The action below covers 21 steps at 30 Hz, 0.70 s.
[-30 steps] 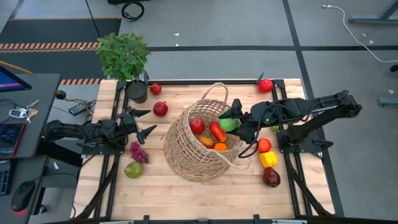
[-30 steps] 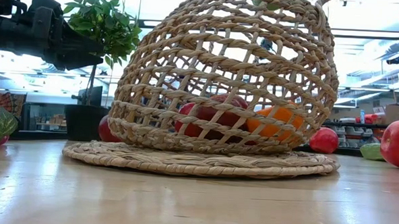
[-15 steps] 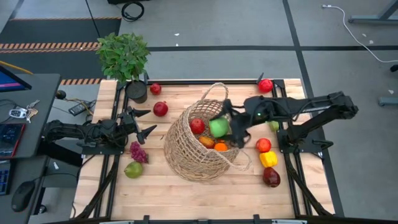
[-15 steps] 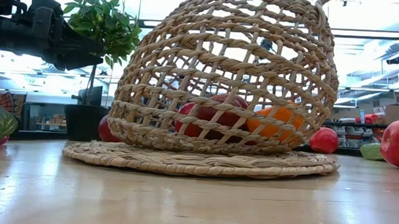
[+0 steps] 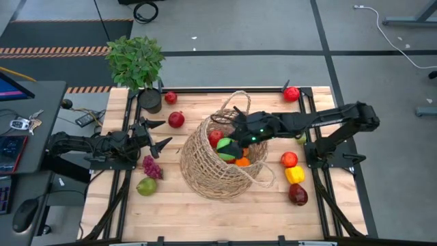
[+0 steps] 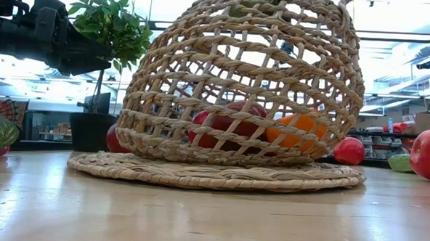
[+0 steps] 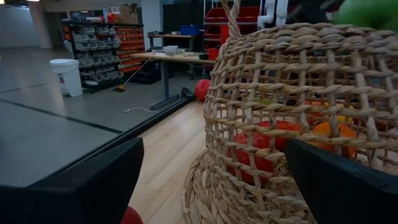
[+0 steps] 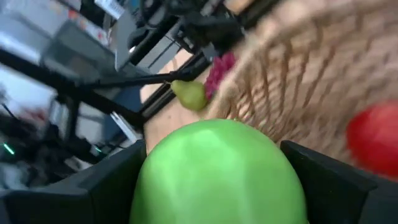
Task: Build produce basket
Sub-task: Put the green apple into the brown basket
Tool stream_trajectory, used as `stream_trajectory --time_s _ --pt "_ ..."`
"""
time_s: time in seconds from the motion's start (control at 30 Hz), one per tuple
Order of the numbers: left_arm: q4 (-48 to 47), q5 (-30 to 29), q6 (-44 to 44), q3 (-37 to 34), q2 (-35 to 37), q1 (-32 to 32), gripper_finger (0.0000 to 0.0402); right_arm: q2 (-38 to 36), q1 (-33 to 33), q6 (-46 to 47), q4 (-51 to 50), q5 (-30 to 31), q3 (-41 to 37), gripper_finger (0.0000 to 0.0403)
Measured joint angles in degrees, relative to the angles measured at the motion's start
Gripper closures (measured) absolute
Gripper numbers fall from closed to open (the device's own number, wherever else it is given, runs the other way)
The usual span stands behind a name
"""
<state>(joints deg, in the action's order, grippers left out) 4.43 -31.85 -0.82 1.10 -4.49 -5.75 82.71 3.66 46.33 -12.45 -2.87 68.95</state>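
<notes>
Green fruit going into the basket

The right gripper (image 5: 229, 147) reaches over the basket (image 5: 205, 171), fingers clasped around a green fruit (image 8: 217, 171) sitting squarely between them. Next, I'd guess, it lets go so the fruit drops among the red and orange pieces just below. The left gripper (image 5: 158, 134) waits spread wide, well apart.

Tan open-weave basket (image 5: 212, 167), green fruit (image 8: 217, 168), red apple (image 5: 289, 159).

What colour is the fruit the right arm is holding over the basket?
Bright green fruit, clearest in the right wrist view, between the right tool fingers.
</notes>
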Motion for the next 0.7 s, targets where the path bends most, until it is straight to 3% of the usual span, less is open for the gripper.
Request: stream_trajectory --time_s 0.17,0.47,0.7 --pt "0.0 0.0 0.0 0.0 0.0 0.0 0.0004 1.8 -2.9 10.4 -0.1 -9.0 0.0 0.0037" --pt "0.0 0.0 0.0 0.0 0.0 0.0 0.0004 0.1 -8.2 7.7 -0.4 -19.5 0.0 0.0037" --pt "0.0 0.0 0.0 0.0 0.0 0.0 0.0004 -3.8 -12.7 3.6 0.3 -43.9 0.0 0.0037"
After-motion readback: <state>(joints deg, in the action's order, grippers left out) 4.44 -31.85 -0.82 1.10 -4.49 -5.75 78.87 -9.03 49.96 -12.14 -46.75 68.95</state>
